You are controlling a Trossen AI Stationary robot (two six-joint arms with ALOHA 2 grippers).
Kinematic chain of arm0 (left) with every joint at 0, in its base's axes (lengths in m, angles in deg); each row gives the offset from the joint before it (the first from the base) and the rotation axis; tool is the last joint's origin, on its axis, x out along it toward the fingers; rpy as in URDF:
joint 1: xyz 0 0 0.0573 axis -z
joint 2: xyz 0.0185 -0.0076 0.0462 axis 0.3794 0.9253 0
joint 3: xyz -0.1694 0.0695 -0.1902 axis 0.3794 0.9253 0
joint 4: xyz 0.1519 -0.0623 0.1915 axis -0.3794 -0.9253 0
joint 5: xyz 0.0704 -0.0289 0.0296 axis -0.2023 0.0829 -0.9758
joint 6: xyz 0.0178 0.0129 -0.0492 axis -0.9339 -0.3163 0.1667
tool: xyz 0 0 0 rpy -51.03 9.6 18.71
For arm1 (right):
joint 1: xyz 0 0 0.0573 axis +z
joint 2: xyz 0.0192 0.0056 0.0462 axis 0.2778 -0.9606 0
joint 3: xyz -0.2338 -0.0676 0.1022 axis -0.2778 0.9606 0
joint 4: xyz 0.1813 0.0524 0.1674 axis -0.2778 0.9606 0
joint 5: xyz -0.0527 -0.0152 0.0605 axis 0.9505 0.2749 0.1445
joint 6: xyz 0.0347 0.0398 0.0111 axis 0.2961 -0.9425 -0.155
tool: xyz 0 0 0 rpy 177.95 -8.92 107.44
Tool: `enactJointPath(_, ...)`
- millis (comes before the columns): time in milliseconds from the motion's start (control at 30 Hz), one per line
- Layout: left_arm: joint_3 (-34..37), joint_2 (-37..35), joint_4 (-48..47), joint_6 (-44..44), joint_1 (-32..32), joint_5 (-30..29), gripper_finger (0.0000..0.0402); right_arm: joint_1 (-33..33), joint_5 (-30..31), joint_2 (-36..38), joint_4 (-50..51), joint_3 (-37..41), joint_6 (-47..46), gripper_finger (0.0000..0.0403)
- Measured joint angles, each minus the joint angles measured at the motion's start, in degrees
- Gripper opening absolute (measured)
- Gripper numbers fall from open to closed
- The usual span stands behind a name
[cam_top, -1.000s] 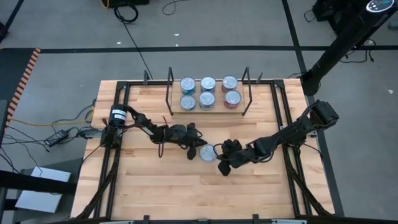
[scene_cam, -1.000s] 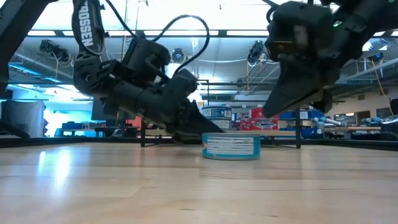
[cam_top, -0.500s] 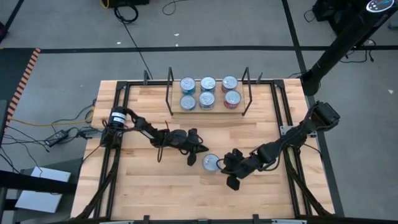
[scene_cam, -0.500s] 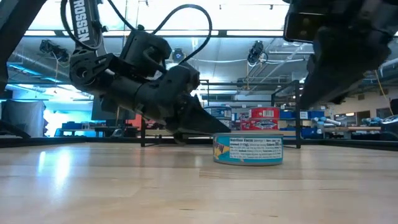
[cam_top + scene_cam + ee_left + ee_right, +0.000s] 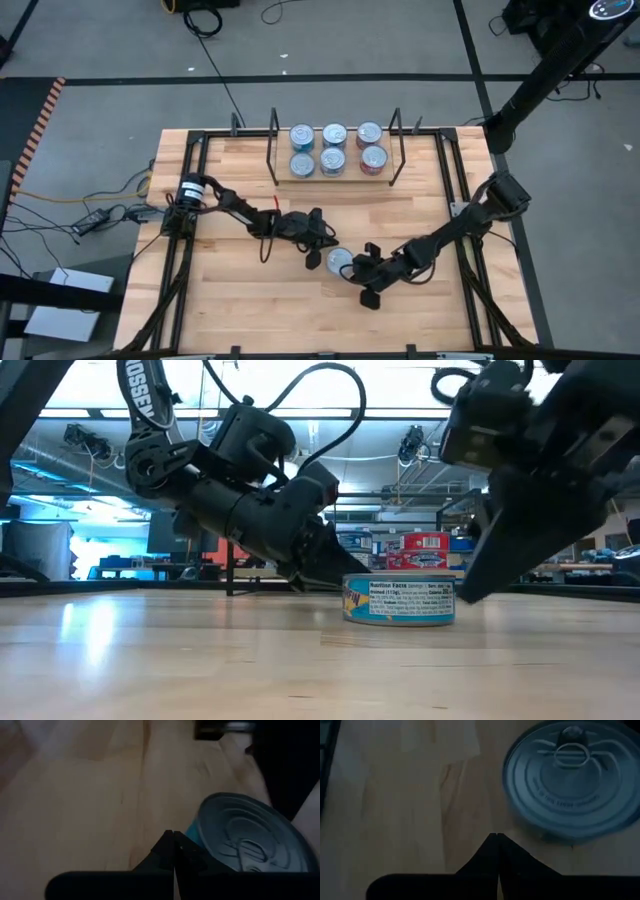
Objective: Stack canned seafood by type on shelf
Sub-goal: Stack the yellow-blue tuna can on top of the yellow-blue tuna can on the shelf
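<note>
1 loose tin [image 5: 340, 262] lies flat on the counter [image 5: 240, 310], well in front of the shelf [image 5: 335, 178], where 6 tins [image 5: 334, 149] are set in 2 rows of 3. The left gripper [image 5: 322, 247] is pressed shut just beside the loose tin; nothing is held. The right gripper [image 5: 362, 274] is likewise shut and empty on the tin's other side. The tin is judged rigid, fairly light and slippery-sided; a grip across the label wall is advised.
</note>
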Motion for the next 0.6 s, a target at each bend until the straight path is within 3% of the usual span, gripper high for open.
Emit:
enactJointPath(267,0.0,0.0,-0.3,-0.2,0.5,-0.2,0.0003,-2.4,0.3,-2.0,-3.1,0.0,0.2,0.0009)
enactJointPath(600,0.0,0.0,-1.7,-0.7,0.4,-0.3,0.0003,-4.8,0.4,2.1,-5.5,0.0,0.0,0.0009)
